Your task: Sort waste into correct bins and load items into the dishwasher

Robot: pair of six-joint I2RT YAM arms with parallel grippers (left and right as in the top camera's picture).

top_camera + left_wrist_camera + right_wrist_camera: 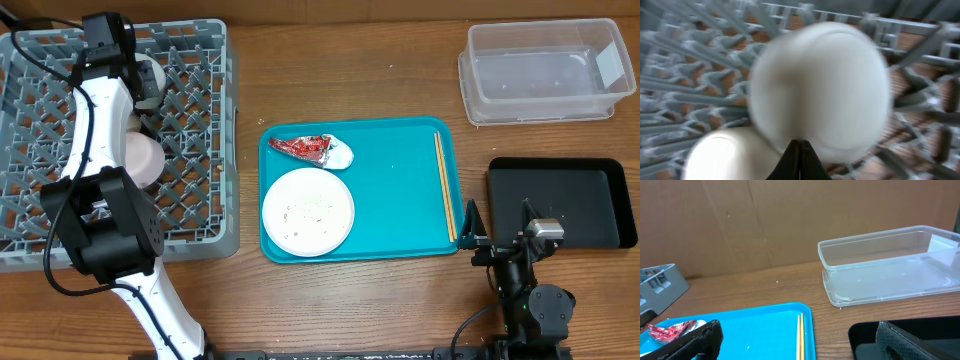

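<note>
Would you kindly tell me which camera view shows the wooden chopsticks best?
The overhead view: the chopsticks lie in full length along the teal tray's right side. The right wrist view shows only one end; the left wrist view shows none.

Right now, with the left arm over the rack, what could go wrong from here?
1. The left wrist view is blurred, and the white cup sits beside the pale bowl in the rack; moving the left tool could knock them.
2. The plate carries loose grains; tilting it would spill them.
3. The chopsticks lie between the open right tool and the plate; a reach could sweep them.
</note>
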